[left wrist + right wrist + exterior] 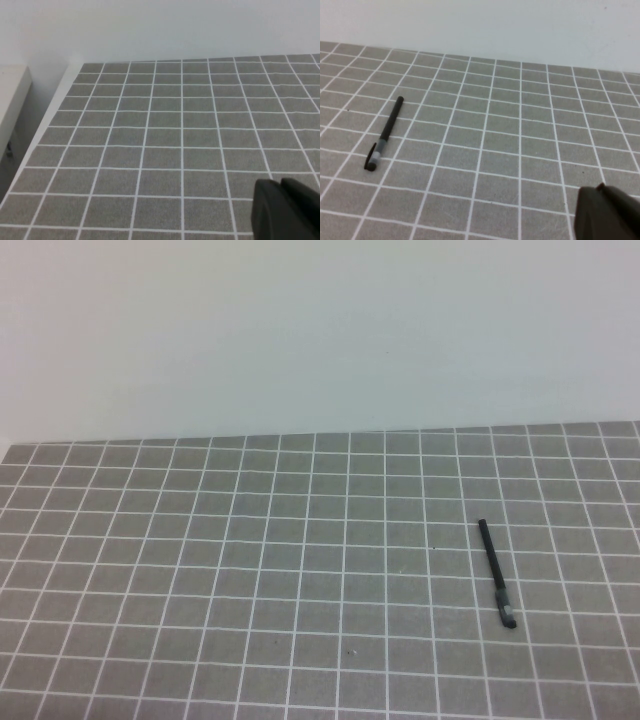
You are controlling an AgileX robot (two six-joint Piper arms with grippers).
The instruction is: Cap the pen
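Observation:
The thin black pen [492, 558] lies on the grid mat at the right, pointing away from me. A short grey translucent cap [507, 612] with a dark end sits on its near end; no silver tip shows. The pen also shows in the right wrist view [390, 124], with the cap [374, 157] at its end. My right gripper [600, 189] is shut and empty, well apart from the pen. My left gripper [281, 182] is shut and empty over the left part of the mat. Neither arm shows in the high view.
The grey mat with white grid lines [300, 570] covers the table up to a plain white wall at the back. The mat's left edge [55, 107] and a pale ledge [10, 100] beyond it show in the left wrist view.

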